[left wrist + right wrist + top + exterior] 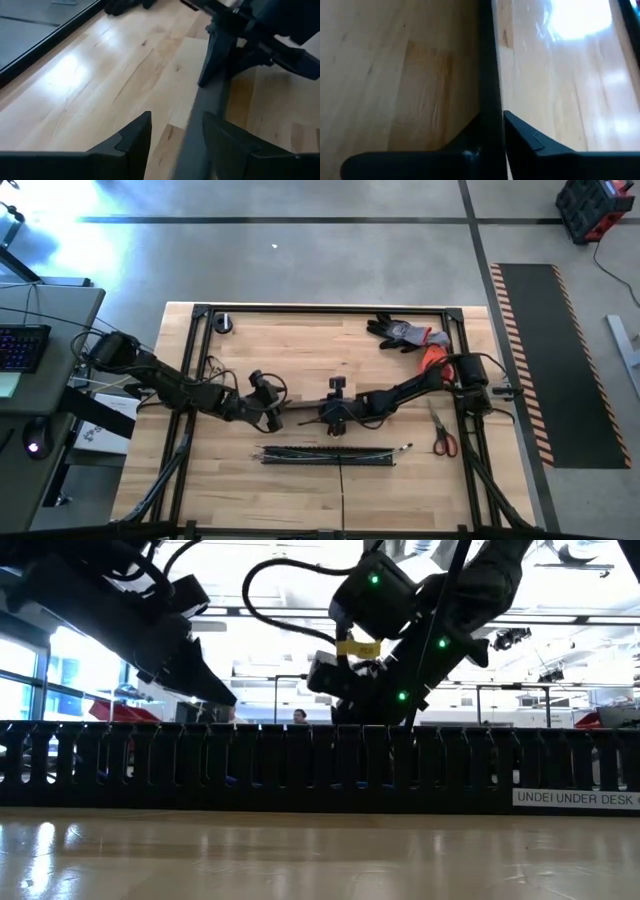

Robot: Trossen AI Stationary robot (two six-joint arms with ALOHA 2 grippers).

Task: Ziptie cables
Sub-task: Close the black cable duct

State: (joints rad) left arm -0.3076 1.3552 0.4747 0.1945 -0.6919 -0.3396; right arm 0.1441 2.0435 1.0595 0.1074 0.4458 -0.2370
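The ziptie (488,75), a thin dark straight strip, is clamped in the right gripper (492,131) and runs between the released fingers (131,140) of the left gripper (172,137) above mid-tabletop (300,360). Both arms reach inward, low. The cables (330,450) lie by the slotted channel (300,765) nearer the front edge.

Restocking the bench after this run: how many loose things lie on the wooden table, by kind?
Grey and orange work gloves: 2, as far as the high view shows
Red-handled scissors: 1
Small round dark object: 1
Long black slotted plastic channel: 1
Thin dark strip in the right gripper's jaws: 1
Total: 6, plus the cables by the slotted channel
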